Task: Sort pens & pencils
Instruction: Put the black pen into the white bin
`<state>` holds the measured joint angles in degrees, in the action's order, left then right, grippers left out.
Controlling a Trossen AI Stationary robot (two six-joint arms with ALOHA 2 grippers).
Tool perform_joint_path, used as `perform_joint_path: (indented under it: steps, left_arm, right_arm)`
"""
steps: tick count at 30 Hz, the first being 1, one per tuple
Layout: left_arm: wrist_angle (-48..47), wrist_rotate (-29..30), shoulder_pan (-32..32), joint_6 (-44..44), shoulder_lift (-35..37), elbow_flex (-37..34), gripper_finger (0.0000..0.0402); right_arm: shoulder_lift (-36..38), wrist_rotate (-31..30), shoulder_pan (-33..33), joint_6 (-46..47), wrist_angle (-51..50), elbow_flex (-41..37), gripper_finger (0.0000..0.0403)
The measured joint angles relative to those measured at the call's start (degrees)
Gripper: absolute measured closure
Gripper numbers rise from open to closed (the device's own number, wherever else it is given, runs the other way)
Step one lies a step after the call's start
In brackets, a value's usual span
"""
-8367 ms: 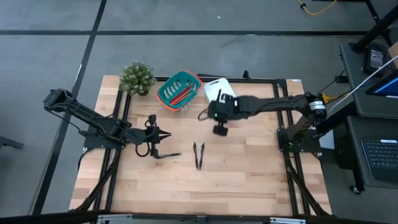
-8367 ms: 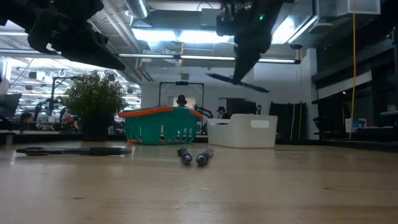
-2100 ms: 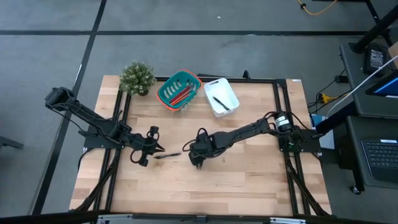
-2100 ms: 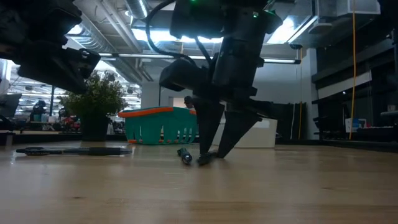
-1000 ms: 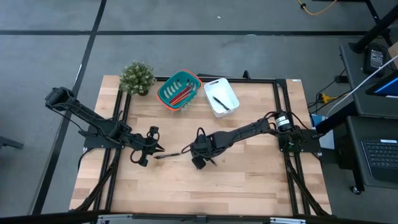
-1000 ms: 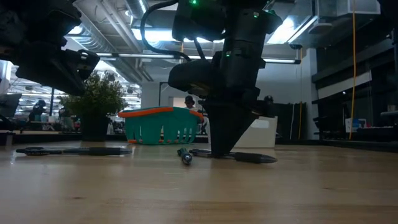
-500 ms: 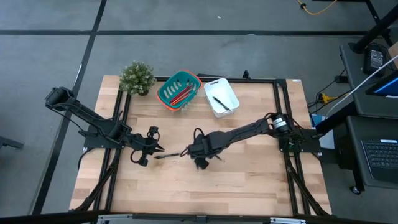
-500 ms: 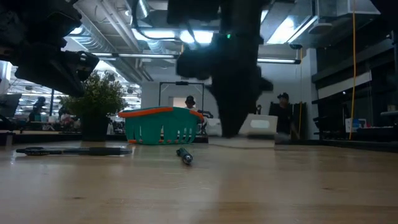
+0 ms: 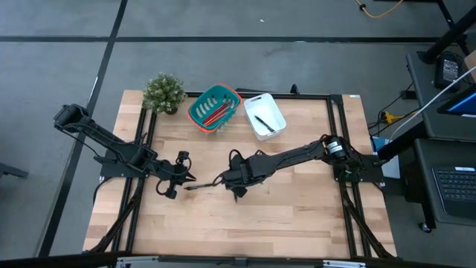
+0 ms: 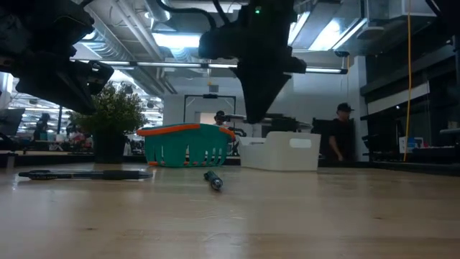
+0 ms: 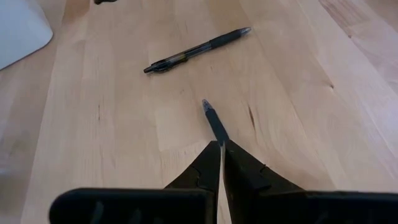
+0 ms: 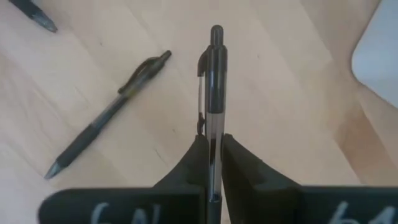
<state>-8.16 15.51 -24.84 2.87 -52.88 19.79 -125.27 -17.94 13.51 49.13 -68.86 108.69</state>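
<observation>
My right gripper [image 9: 238, 192] [image 12: 211, 140] hangs over the middle of the table, shut on a black pen [image 12: 211, 74]. A second pen [image 12: 106, 118] [image 10: 213, 180] lies flat on the wood just below it. A third pen [image 11: 211, 118] [image 10: 86, 173] lies flat on the table at the left. My left gripper [image 9: 192, 179] [image 11: 221, 144] is shut and hovers above that pen's near part, hiding it. The red and orange pencils [image 9: 217, 113] lie in the teal basket [image 9: 201, 112] at the far edge. My right gripper pinches the pen's barrel [image 12: 211, 127] between its two fingers, coming from above and pointing steeply down. The clip end [image 12: 212, 37] sticks out past the fingertips. The pen is lifted clear of the table.
A white bin [image 9: 269, 112] holding one pen stands right of the basket. A potted plant [image 9: 163, 91] sits at the far left corner. Bare wood [image 9: 297, 216] spreads over the near half of the table. A person [image 10: 345, 137] stands in the room beyond it.
My right gripper has risen straight up off the table with the pen, tipping more steeply downward as it rose. The pen, which lay on the wood under the fingers, now hangs clear. The other two pens have stayed where they were.
</observation>
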Motion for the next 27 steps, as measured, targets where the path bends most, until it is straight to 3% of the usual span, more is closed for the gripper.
perform_joint_path:
  steps: [14, 21, 27]
  left_arm:
    - [-0.4, 0.0, 0.0, 0.0, 0.0, 0.0, 0.0388]
    - [-0.4, 0.0, 0.0, 0.0, 0.0, 0.0, 0.0388]
    - [-0.4, 0.0, 0.0, 0.0, 0.0, 0.0, 0.0388]
  right_arm:
    - [6.1, -6.8, 1.8, 3.3, -3.0, 0.5, 0.04]
    - [7.4, -5.0, 1.8, 3.3, -3.0, 0.5, 0.0397]
    - [7.1, 0.0, 1.6, 1.4, 2.4, -4.5, 0.0367]
